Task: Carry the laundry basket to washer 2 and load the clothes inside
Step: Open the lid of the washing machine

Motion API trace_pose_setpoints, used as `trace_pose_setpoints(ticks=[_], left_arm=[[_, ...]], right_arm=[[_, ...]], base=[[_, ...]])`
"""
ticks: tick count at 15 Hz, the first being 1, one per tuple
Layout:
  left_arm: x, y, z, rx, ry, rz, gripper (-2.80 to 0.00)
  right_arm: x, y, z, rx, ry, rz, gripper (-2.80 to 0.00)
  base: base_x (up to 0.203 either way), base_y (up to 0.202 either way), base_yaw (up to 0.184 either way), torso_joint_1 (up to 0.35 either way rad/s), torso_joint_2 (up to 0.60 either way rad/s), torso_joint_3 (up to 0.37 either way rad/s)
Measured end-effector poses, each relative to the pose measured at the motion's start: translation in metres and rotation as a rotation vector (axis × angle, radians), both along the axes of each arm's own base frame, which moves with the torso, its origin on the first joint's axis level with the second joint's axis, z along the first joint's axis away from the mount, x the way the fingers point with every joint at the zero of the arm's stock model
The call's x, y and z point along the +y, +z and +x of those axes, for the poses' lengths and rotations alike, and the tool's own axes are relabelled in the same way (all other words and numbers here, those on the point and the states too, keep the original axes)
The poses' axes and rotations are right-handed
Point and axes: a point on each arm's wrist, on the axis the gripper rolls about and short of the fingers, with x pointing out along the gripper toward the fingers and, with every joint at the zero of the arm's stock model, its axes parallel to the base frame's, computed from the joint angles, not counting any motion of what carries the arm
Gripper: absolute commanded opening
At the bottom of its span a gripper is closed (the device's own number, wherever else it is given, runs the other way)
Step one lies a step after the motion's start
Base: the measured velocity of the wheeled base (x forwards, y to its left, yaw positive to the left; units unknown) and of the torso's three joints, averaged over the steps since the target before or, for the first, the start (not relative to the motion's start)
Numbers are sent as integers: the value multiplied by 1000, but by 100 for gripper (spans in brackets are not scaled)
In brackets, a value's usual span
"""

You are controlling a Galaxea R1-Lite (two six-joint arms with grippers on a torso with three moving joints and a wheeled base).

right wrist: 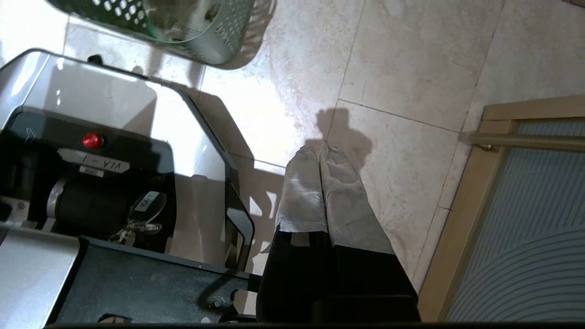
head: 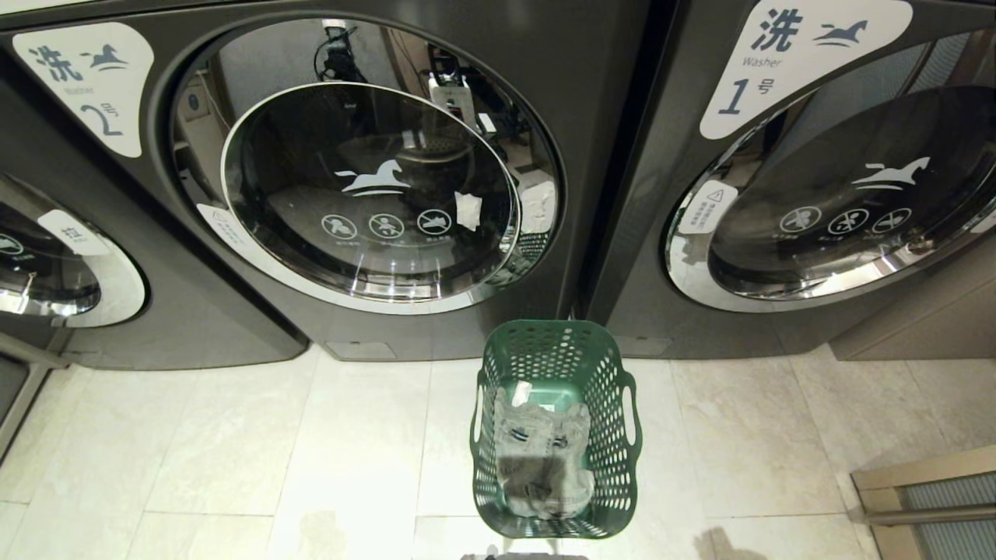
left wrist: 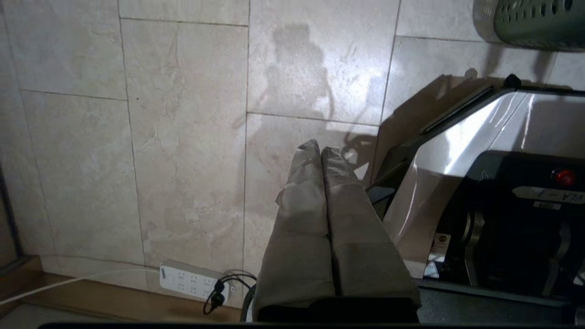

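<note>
labels [head: 85, 82] "2", "1" on washers [head: 389, 187]

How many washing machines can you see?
3. Washer 2 is in the middle, right behind the laundry basket. Washer 1 is on the right. A third washer peeks in at the left edge. More may be out of view.

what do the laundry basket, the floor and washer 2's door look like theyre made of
The laundry basket: matte green moulded plastic, judging by its regular round holes. The floor: glossy pale stone-look tiles, with grout lines and faint veining; ceramic or marble, hard to say. Washer 2's door: dark glass in a chrome-like ring, mirroring the room.
</note>
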Motion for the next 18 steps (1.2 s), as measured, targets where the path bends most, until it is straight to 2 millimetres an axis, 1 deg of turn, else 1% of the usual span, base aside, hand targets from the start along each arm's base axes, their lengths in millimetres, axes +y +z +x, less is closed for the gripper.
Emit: trace_pose_setpoints(ticks=[2,6,8,10,12,18], left_arm=[[1,1,-10,-91,-17,21,-280],[-1,-2,-40,-310,-164,53,-280],[-2,-4,-51,-423,-191,64,-280],[-2,-6,-56,-476,-165,15,-280],[-2,-10,-57,-499,-132,-54,-280],[-2,-13,-58,-505,-141,-47,-280]], right_arm=[[0,-1,-3,-32,-37,1,-280],[0,-3,-15,-167,-101,31,-280],[0,-5,-20,-222,-134,57,-280],[0,-7,-24,-274,-134,60,-280],[0,-8,-26,-302,-128,60,-280],[0,-9,-27,-323,-115,43,-280]], base=[[0,0,0,0,0,0],[0,0,0,0,0,0],[0,0,0,0,0,0],[0,0,0,0,0,0],[0,0,0,0,0,0],[0,0,0,0,0,0]])
